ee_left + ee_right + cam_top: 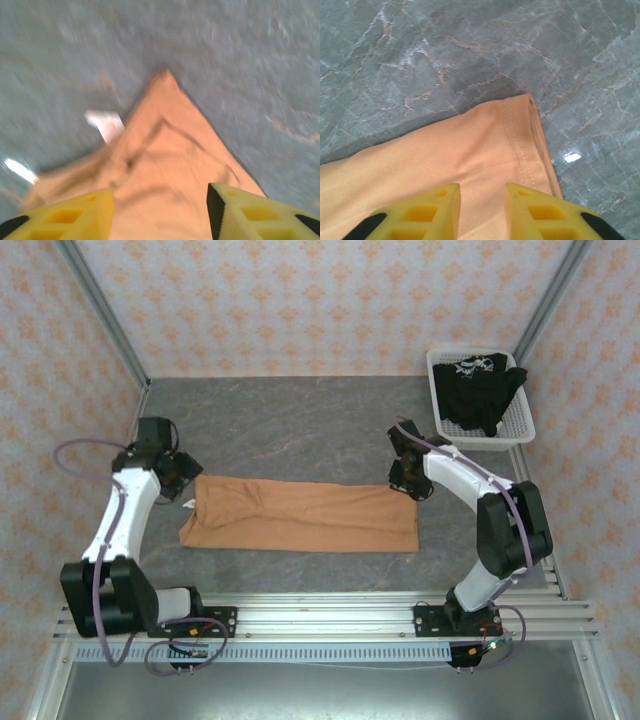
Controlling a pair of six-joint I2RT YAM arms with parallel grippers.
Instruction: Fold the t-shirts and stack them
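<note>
Orange jersey is stretched across the middle of the grey marbled table. That's the orange t-shirt, already folded lengthwise into one long, flat band, its print out of sight and its edges fairly square apart from some rumpling at the left end. I'd call that an early stage: the band wants folding across into a compact packet. The black t-shirt hasn't been started; it's slumped in a heap in the white mesh basket at the far right corner, so no stack yet.

Left gripper hangs over the far left corner of the band, its jaws well apart with nothing pinched between them. The cloth below runs to a point, with soft dark creases and a small white label poking out at the side; this view is blurred.

Right gripper sits over the far right corner, its yellow fingers showing only a narrow gap, and the fabric lies flat beneath rather than caught. It's smooth matte knit here, with a double-stitched hem running along a doubled edge, and the stone-patterned surface beyond has a glossy sheen.
</note>
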